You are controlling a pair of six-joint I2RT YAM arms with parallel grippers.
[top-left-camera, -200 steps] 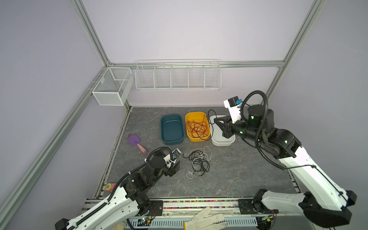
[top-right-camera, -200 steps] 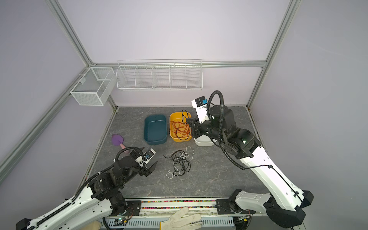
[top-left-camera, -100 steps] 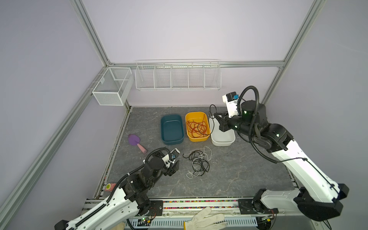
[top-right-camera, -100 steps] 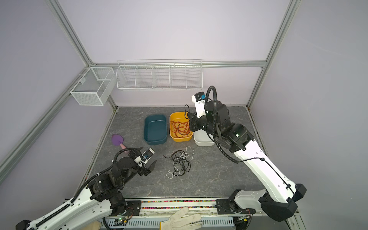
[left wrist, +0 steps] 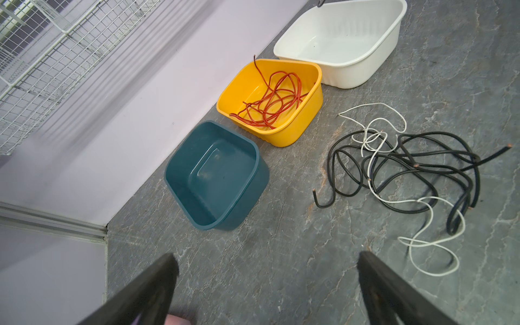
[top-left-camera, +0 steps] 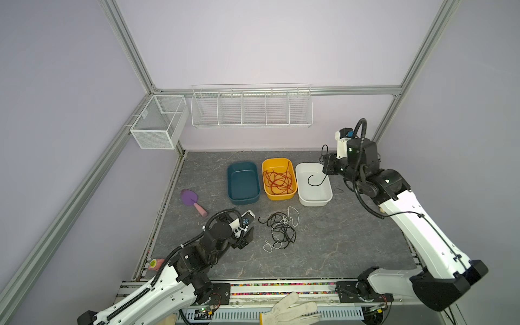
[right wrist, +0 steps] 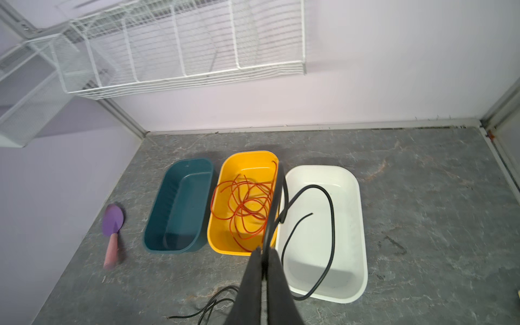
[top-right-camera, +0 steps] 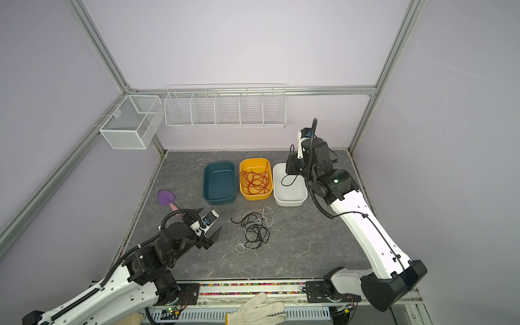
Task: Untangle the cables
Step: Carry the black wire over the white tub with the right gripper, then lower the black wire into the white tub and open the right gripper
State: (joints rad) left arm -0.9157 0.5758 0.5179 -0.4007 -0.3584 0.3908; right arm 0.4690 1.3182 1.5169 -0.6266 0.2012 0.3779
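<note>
Overall, we show a grey stone-patterned table (top-left-camera: 337,247) worked by two arms: our right arm (top-left-camera: 422,228) reaches toward the back wall, and our left arm (top-left-camera: 166,284) lies low near the front edge. Three tubs stand side by side near the back wall, long axes running front to back: a teal tub (top-left-camera: 243,200) with nothing in it, a yellow tub (top-left-camera: 280,196) holding the red cables (top-left-camera: 278,181), and a white tub (top-left-camera: 313,202) on the right. In front of the yellow tub lies the tangle (top-left-camera: 281,230) of black and white cables, the white strands threaded through the black loops. One black cable (right wrist: 333,225) is already free of it: our right gripper (right wrist: 263,253), pinched tight on this cable partway along its length, hovers above the white tub's right rim toward the back, so that the cable curls down from the jaws into the tub. We cannot tell whether its end touches the tub floor. We judge that letting go here would drop it into the white tub, since the tub lies beneath and just to the left of the gripper in both top views. Our left gripper (left wrist: 267,261) hangs with its jaws spread wide and holding nothing, just beside the tangle, which lies to its right and is far nearer to this arm than to the right one.
</note>
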